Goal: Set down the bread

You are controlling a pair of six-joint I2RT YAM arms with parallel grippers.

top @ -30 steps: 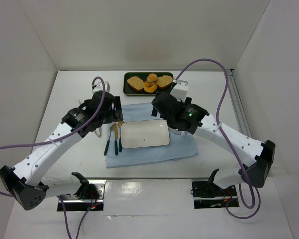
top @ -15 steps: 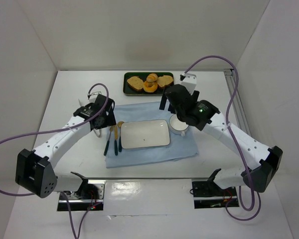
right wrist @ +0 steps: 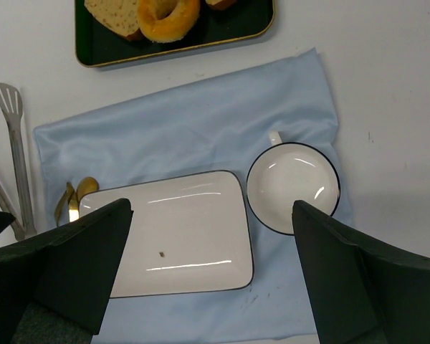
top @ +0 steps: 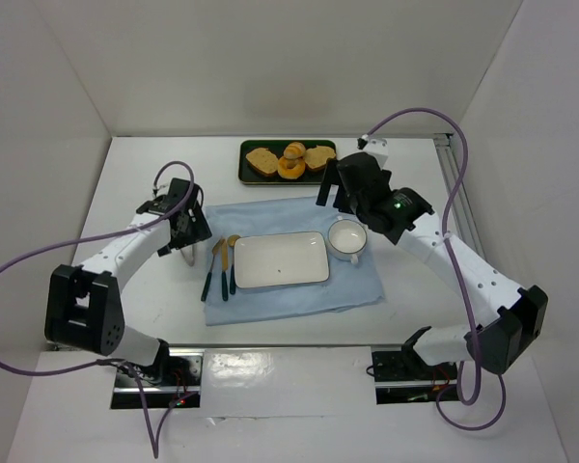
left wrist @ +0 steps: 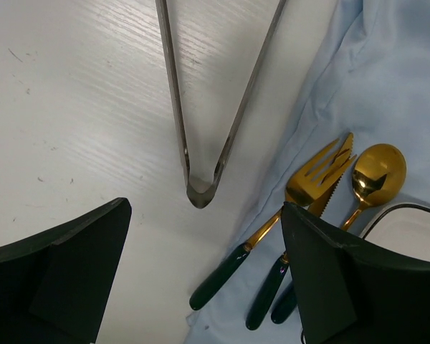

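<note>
The bread (top: 295, 149) is a small golden-brown roll on the dark green tray (top: 243, 174) at the back, resting against an orange doughnut (top: 290, 168) between two toast slices. My right gripper (top: 336, 197) hangs open just in front of the tray; in its wrist view the right gripper (right wrist: 209, 215) holds nothing and looks down on the white plate (right wrist: 175, 240). My left gripper (top: 189, 230) is open left of the cloth; in its wrist view the left gripper (left wrist: 206, 215) is empty, above the hinge of the metal tongs (left wrist: 199, 188). Neither gripper touches the bread.
A blue cloth (top: 299, 207) carries the rectangular plate (top: 280, 260), a white cup (top: 347, 236) to its right, and a fork (left wrist: 308, 190), a knife and a spoon (left wrist: 376, 172) with dark green handles to its left. The tongs (right wrist: 18, 179) lie on the table left of the cloth.
The left gripper has moved left off the cloth to above the tongs. The right gripper has drawn back toward the tray, uncovering the cup beside the plate.
</note>
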